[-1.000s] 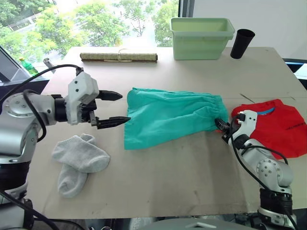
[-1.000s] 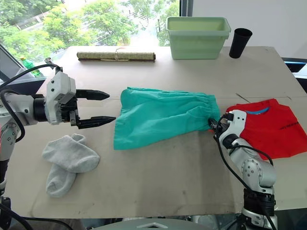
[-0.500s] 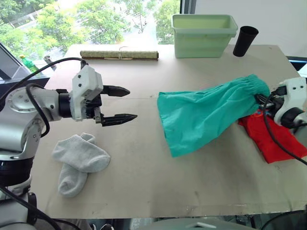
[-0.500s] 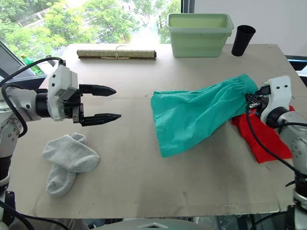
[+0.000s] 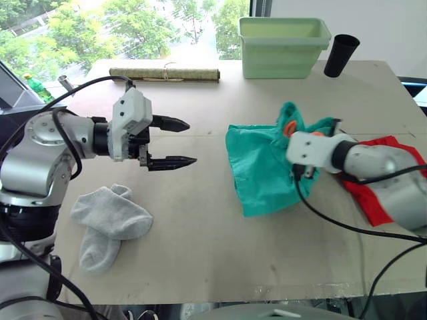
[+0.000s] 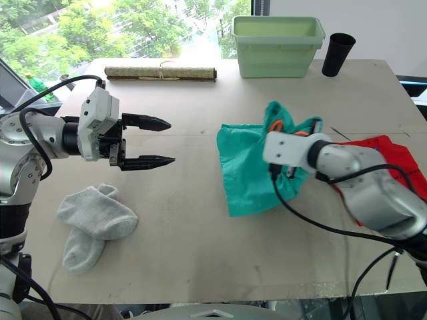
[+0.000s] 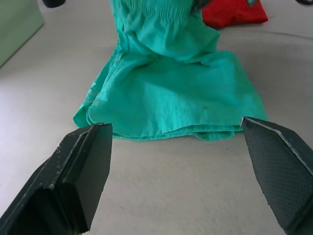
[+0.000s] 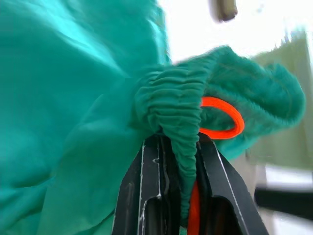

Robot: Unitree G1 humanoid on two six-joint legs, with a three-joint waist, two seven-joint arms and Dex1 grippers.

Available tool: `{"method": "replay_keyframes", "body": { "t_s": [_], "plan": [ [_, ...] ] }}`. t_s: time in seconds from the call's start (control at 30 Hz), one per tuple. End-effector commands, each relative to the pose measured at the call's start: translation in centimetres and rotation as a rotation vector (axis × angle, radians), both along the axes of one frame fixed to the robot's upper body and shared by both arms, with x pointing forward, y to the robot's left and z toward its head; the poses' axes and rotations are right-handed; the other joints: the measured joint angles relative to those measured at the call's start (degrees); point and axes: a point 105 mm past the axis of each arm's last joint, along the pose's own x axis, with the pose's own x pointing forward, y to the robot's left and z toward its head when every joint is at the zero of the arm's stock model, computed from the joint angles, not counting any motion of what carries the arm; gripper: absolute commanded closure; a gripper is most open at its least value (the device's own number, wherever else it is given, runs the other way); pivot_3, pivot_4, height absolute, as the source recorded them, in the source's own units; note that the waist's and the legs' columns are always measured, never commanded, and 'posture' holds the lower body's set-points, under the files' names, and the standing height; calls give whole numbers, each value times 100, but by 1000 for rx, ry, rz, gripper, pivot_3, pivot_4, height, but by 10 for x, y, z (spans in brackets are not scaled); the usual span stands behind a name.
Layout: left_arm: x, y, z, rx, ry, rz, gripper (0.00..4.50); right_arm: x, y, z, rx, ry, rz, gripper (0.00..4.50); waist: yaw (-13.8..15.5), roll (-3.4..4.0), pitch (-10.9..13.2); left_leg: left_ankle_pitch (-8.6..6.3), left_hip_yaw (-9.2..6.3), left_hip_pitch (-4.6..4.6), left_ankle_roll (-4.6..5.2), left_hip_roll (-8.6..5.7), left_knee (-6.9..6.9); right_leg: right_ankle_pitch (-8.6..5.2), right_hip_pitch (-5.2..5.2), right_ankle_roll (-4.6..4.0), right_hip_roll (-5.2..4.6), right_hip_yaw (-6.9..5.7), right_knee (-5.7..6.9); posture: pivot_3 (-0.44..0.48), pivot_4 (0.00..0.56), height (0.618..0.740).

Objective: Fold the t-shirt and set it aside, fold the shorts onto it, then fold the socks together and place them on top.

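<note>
Grey socks, one pair, lie overlapped on the near left part of the bench, well apart from both garments.

Left tool: held above the bench just beyond the socks, black fingers spread wide, nothing between them, pointing across toward the shorts.

Teal-green shorts: right of centre on the bench. The leg end lies flat and spread; the gathered waistband is lifted and bunched into a peak, with the orange drawstring showing as a loop at the top.

Right tool: fingers pressed together on the elastic waistband, drawstring caught alongside, as seen in the right wrist view. The head views show its white housing over the shorts' right edge.

Red t-shirt: folded flat at the right edge of the bench, beside the shorts and partly under the right arm.

Far edge of the bench, left to right: a rolled mat tied with string, a pale green tub, a black cup.
</note>
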Motion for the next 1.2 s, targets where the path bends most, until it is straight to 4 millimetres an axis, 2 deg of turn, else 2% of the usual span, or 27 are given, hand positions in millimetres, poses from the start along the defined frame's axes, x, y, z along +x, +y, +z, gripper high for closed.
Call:
{"method": "replay_keyframes", "body": {
  "t_s": [0.03, 0.2, 0.3, 0.4, 0.5, 0.63, 0.67, 0.77, 0.87, 0.93, 1.0, 1.07, 1.2],
  "plan": [
    [2, -1, 9, 14, -44, -29, 0, -27, 41, -6, -127, -40, 301, 4397, -6, 1, 1, 0, 0, 0, 0, 0, 1, 0, -1, 1, 1, 1, 1, 0, 150, 737],
    [5, -2, 6, 17, -49, -36, 0, -35, 59, -13, -173, -32, 465, 4397, 6, -9, 1, 1, -1, -2, 1, 1, 18, 3, 5, -3, 3, -1, 8, 0, 150, 737],
    [5, -2, 5, 20, -47, -40, 0, -31, 60, -14, -177, -35, 492, 3290, 5, -14, -1, 1, -2, -2, 1, 2, 24, 2, 8, -2, 4, -2, 9, 0, 150, 737],
    [5, -2, 4, 26, -46, -39, 0, -31, 61, -11, -158, -36, 519, 1819, 7, -13, 0, 1, -3, -2, 1, 4, 32, 3, 9, -4, 4, -1, 16, 0, 150, 737],
    [6, -3, 3, 29, -45, -40, 0, -41, 73, -3, -101, -5, 607, 183, 4, -15, -2, 1, -4, -2, 1, 5, 35, 4, 10, -5, 5, -1, 19, 0, 150, 737],
    [6, -5, 3, 30, -46, -46, 0, -52, 76, 12, 27, 54, 672, 80, 7, -17, -1, 1, -5, -2, 1, 11, 36, 13, 18, -20, 15, 0, 19, 0, 150, 737],
    [6, -5, 3, 31, -46, -48, 0, -53, 74, 22, 101, 80, 656, 80, 14, -17, -1, 1, -5, -2, 1, 11, 37, 13, 19, -20, 15, 0, 19, 0, 150, 737],
    [5, -5, 4, 32, -49, -50, 0, -36, 46, 54, 398, 206, 484, 80, 41, -19, -1, 0, -13, -2, 1, 11, 43, 14, 28, -21, 15, -3, 18, 0, 150, 737],
    [5, -5, 4, 31, -52, -47, 0, -21, 19, 59, 585, 319, 355, 80, 49, -26, -5, 0, -23, 1, 2, 10, 51, 15, 39, -23, 15, -10, 18, 0, 150, 737],
    [4, -6, 4, 25, -53, -47, 0, -6, 1, 49, 742, 432, 255, 80, 31, -29, -7, -1, -26, 6, 2, 10, 49, 15, 43, -24, 15, -12, 18, 0, 150, 737],
    [3, -8, 3, 19, -52, -51, 0, 11, -10, 25, 863, 525, 151, 80, 23, -32, -9, -1, -29, 9, 2, 12, 45, 15, 46, -25, 17, -13, 18, 0, 150, 737],
    [2, -9, 2, 18, -49, -57, 0, 23, -9, 1, 895, 578, 83, 80, 15, -35, -11, 0, -28, 7, 2, 11, 44, 15, 44, -25, 16, -12, 19, 0, 150, 737],
    [-1, -11, 2, 16, -43, -75, 0, 35, 7, -39, 893, 647, 29, 80, -7, -26, -5, 0, -23, 5, 2, 11, 44, 15, 36, -25, 19, -8, 26, 0, 150, 737]
  ]
}}
